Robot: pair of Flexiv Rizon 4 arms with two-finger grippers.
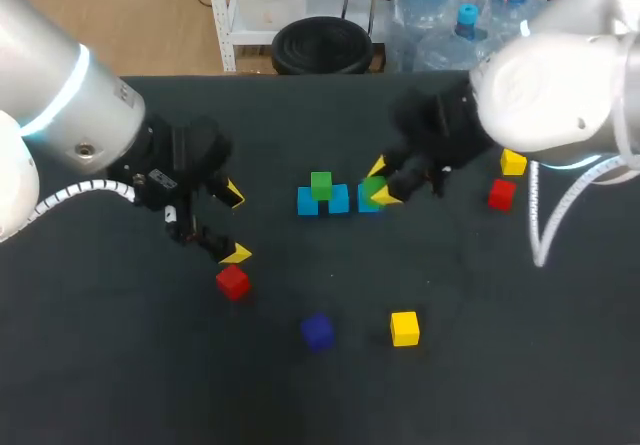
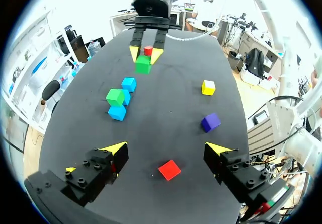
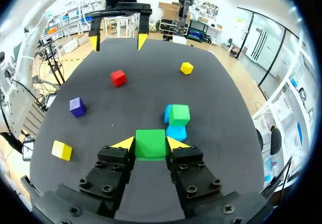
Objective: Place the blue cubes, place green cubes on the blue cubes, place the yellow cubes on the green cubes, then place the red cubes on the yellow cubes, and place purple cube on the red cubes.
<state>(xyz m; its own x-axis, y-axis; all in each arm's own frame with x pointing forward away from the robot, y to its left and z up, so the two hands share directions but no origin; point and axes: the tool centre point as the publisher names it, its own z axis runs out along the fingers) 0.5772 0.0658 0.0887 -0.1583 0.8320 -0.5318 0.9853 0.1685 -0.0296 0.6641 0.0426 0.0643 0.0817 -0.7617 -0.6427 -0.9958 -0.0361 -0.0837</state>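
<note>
- Head view: your left gripper (image 1: pixel 235 223) stood wide open and empty at the left, just far of the left red cube (image 1: pixel 232 281). Your right gripper (image 1: pixel 381 181) pinched the held green cube (image 1: pixel 374 187) over the right end of the blue cubes (image 1: pixel 338 201); you could not tell whether it rested there. The stacked green cube (image 1: pixel 321 185) sat on the row's left part. The purple cube (image 1: pixel 317 331) and near yellow cube (image 1: pixel 404 328) lay near you. The right red cube (image 1: pixel 501 194) and far yellow cube (image 1: pixel 513 162) lay to the right.
- Left wrist view: your left gripper (image 2: pixel 166 148) gaped, with the left red cube (image 2: pixel 169 169) on the table between its fingers, untouched. Ahead sat the blue cubes (image 2: pixel 116 113) with the stacked green cube (image 2: pixel 115 97) on top. Beyond them, the right gripper (image 2: pixel 145 54) clasped the held green cube (image 2: pixel 143 64).
- Right wrist view: your right gripper (image 3: pixel 151 144) pressed both sides of the held green cube (image 3: pixel 150 143). The stacked green cube (image 3: pixel 179 115) topped the blue cubes (image 3: pixel 176 132) just ahead. Far off, the left gripper (image 3: pixel 117 41) hung open.
</note>
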